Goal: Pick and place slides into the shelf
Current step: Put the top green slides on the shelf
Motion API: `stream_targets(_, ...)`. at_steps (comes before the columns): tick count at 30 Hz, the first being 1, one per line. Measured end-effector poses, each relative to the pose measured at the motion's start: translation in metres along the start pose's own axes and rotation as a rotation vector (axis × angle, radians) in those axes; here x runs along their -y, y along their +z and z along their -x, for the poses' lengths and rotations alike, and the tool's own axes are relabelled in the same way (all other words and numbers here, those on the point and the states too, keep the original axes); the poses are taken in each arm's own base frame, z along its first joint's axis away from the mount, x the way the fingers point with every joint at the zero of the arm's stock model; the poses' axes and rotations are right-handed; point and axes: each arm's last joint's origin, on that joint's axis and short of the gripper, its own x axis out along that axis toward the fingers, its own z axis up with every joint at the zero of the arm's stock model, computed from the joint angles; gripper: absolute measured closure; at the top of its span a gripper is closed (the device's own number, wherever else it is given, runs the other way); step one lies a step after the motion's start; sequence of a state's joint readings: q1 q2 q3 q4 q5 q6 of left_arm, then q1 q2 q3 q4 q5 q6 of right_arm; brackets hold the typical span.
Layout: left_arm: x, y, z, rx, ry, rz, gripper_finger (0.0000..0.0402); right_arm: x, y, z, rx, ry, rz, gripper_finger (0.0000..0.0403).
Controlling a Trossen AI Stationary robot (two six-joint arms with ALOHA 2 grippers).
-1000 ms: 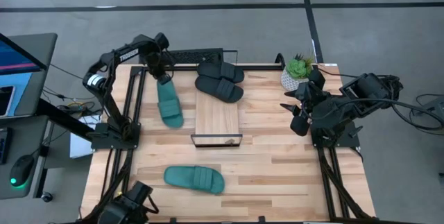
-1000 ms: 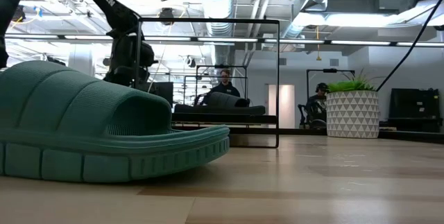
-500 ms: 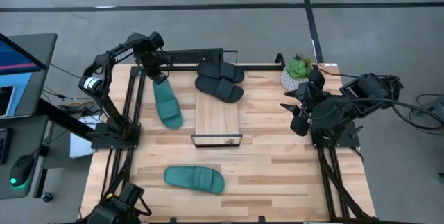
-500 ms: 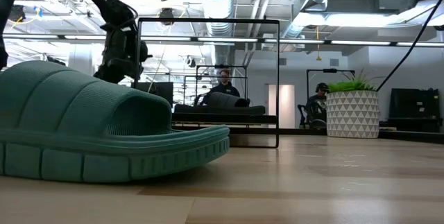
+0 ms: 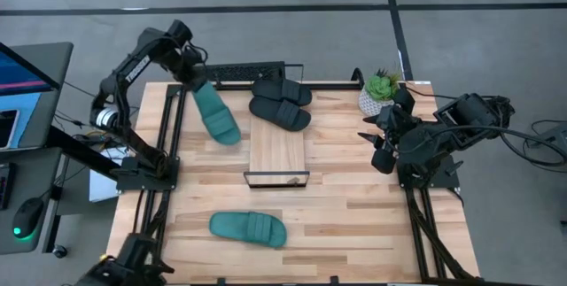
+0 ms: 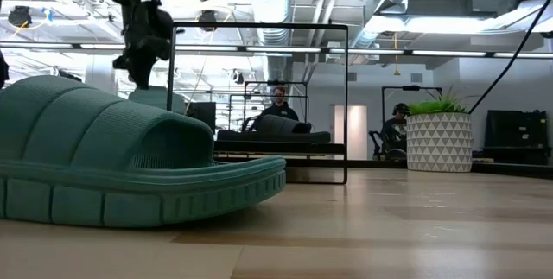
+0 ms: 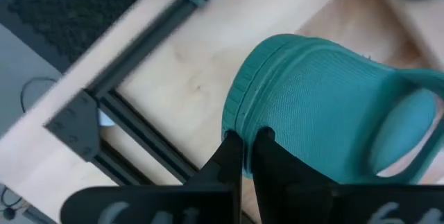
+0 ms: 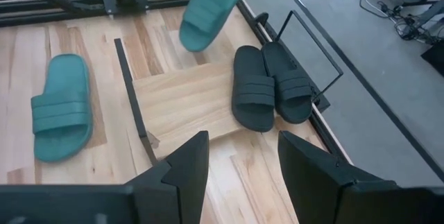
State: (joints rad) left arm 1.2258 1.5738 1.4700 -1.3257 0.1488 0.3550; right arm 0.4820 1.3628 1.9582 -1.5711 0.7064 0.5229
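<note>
- Left gripper [image 5: 193,79] is clamping the heel rim of one teal slide [image 5: 217,115], holding it clear of the tabletop [image 5: 354,197] near the far-left corner. In the left wrist view the fingers [image 7: 232,156] are pinching together on the sole edge, the slide [image 7: 326,106] hanging beyond them.
- The slide is hanging toe-down and tilted, not drooping much, so I'm reading it as light foam rubber: soft, but stiff enough to keep its shape on an edge pinch. It is probably grippy, not slippery.
- The rim pinch is working, but it is leaving the far end free to swing. The wide ribbed strap would be the steadier hold, my guess.
- Second teal slide [image 5: 249,228] is lying flat on the near-left part of the table, well apart from everything.
- Two black slides [image 5: 282,103] are sitting side by side, touching, at the far end of the shelf [image 5: 277,150]. Whether they are on the plank or just behind it I cannot tell from above.
- The rest of the plank is looking bare, with room for the carried slide beside them.
- The wire frames are standing up only at the shelf's near and far ends, so the slide can be going in from the open left side, not across a frame.
- The left arm's frame rail [image 5: 174,135] is running close under the slide.
- Right gripper [image 5: 383,149] is waiting at the right edge near the potted plant [image 5: 379,90], fingers [image 8: 182,168] apart, holding nothing.
</note>
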Motion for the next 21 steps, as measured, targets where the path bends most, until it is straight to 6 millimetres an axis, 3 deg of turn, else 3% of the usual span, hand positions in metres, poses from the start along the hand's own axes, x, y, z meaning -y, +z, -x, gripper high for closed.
stream_targets(8,-0.005,-0.009,0.038,0.082,-0.001,0.106,0.0401,0.0,0.0,0.0,-0.001,0.002,0.009,0.0236)
stream_targets(21,0.013,-0.016,0.063,0.253,-0.166,0.201,0.0401,-0.004,-0.002,0.004,0.004,0.029,0.054,0.0237)
